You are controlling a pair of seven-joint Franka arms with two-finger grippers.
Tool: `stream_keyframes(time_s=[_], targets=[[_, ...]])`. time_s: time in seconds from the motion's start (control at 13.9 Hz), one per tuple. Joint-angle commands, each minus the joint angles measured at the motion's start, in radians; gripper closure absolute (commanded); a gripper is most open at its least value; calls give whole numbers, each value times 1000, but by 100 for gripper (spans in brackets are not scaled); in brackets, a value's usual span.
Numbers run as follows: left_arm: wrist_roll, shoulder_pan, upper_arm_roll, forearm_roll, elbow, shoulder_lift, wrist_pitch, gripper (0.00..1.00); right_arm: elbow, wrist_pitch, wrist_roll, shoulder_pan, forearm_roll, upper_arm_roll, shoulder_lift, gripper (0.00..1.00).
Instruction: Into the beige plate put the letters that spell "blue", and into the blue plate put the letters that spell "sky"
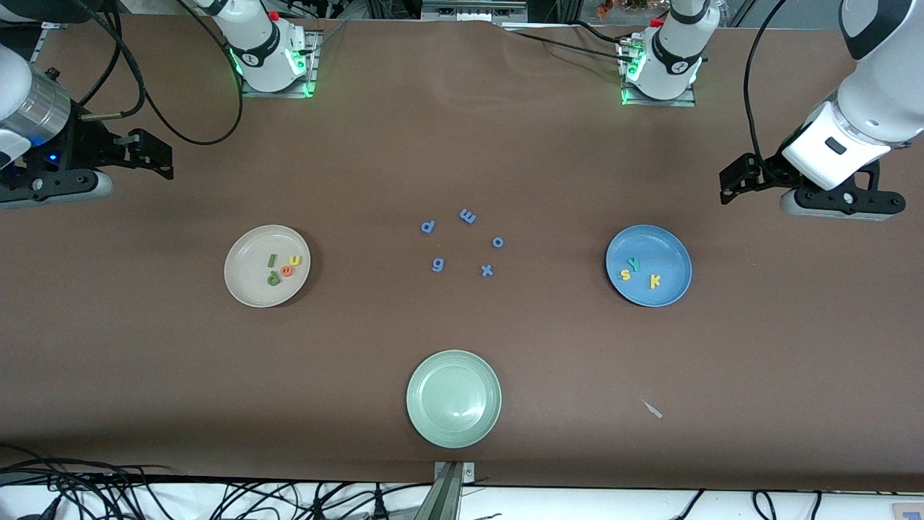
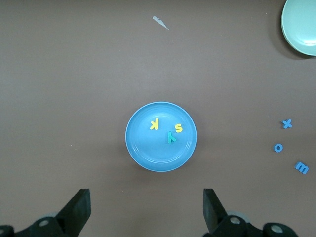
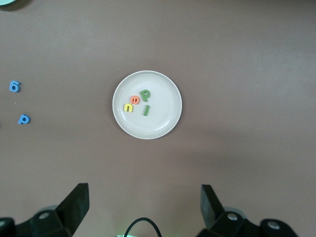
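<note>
Both jaws wide, pale green plate (image 1: pixel 453 399) nearest cam, blue-purple letters (image 1: pixel 462 243) mid-table

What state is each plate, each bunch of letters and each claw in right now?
beige plate: holds l, b, e, u.
blue plate: holds s, y, k.
green plate: empty.
blue-purple letters: loose on the table between the plates.
left claw: open, empty, raised near the blue plate.
right claw: open, empty, raised near the beige plate.

The left gripper (image 2: pixel 146 210) hangs over the bench (image 2: pixel 74 89), fingers (image 2: pixel 79 207) spread wide and empty. Below sits the blue plate (image 2: pixel 143 153) holding yellow k (image 2: pixel 154 124), yellow-orange s (image 2: pixel 178 128) and teal y (image 2: pixel 171 138)
</note>
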Motion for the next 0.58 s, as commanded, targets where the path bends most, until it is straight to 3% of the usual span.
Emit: stream_keyframes(time_s=[0.0, 0.5], targets=[[-11, 1, -6, -6, 23, 6, -22, 0, 22, -6, 6, 5, -15, -2, 8, 0], [-11, 1, -6, -6, 23, 6, -22, 0, 22, -1, 9, 0, -12, -2, 9, 0]])
